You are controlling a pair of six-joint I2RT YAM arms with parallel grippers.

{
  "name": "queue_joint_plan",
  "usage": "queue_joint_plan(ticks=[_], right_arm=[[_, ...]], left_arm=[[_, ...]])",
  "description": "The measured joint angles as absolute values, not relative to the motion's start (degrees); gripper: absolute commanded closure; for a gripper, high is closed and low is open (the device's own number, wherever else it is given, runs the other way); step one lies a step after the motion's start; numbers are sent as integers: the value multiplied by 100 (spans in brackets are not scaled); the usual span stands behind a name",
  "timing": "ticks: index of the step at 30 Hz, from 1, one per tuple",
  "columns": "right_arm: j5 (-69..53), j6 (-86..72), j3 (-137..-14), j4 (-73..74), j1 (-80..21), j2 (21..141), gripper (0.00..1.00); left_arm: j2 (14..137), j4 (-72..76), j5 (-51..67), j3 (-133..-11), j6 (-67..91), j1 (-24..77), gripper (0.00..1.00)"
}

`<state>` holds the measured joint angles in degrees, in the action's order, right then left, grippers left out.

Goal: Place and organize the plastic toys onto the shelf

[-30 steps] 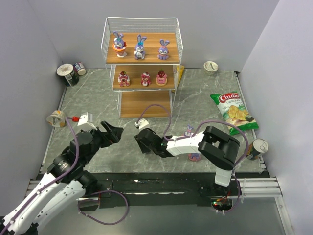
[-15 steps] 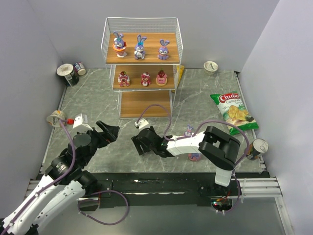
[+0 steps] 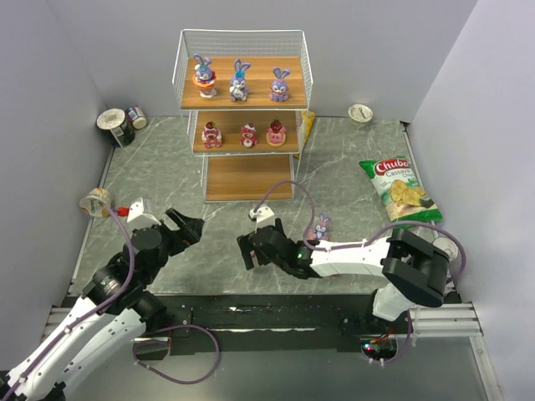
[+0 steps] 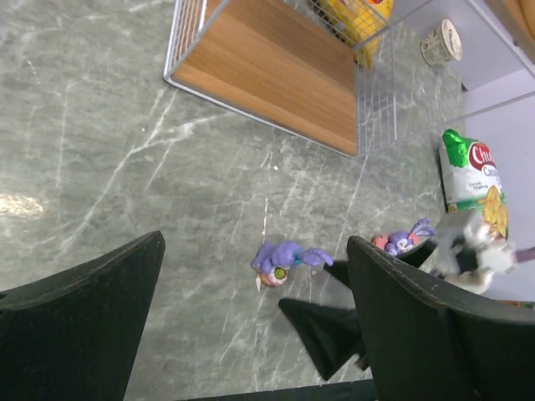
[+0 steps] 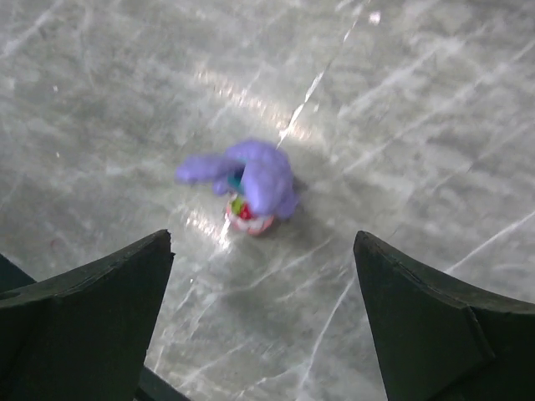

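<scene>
The shelf (image 3: 242, 100) stands at the back; its top board holds three purple bunnies (image 3: 239, 81), its middle board three pink-red figures (image 3: 248, 134), and its bottom board (image 4: 267, 71) is bare. A purple bunny toy stands upright on the marble in the left wrist view (image 4: 284, 261) and in the right wrist view (image 5: 251, 188). My right gripper (image 5: 263, 238) is open just short of it; it also shows in the top view (image 3: 246, 252). My left gripper (image 3: 188, 225) is open and empty, farther left. Another bunny (image 3: 322, 225) stands beside the right arm.
A green-red chip bag (image 3: 399, 188) lies at the right, and a can (image 3: 450, 245) is partly behind the right arm. Cups sit at the far left (image 3: 115, 125), the left edge (image 3: 97, 202) and the back right (image 3: 360, 112). A yellow bag (image 3: 307, 125) is behind the shelf.
My right arm has shifted to the right, and its gripper rose slightly. My left gripper has drawn back a little to the left.
</scene>
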<state>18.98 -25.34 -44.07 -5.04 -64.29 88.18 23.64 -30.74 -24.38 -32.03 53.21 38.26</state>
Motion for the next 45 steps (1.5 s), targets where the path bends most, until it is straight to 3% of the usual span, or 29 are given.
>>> queue_joint_plan(ticks=[13,25,28,32,35,45], right_arm=[[3371,-3341,-4016,-1490,-7164,9723,12],[4613,-3212,-4191,-3197,-7234,10763,32],[4849,-3212,-4246,-3258,-7290,10877,40],[5078,-3323,-4320,-3240,-7325,10971,69],[5157,-3426,-4375,-3151,-7336,10991,82],[5000,-3201,-4434,-3135,-7017,10973,87]], left_arm=[[1741,-3813,-2523,-4139,4713,3830,4],[1566,-3800,-2582,-4108,4311,3830,4],[1564,-3802,-2582,-4077,4289,3830,4],[1542,-3800,-2580,-4042,4268,3830,4],[1468,-3798,-2580,-4025,4268,3830,4],[1420,-3774,-2541,-4010,4246,3830,4]])
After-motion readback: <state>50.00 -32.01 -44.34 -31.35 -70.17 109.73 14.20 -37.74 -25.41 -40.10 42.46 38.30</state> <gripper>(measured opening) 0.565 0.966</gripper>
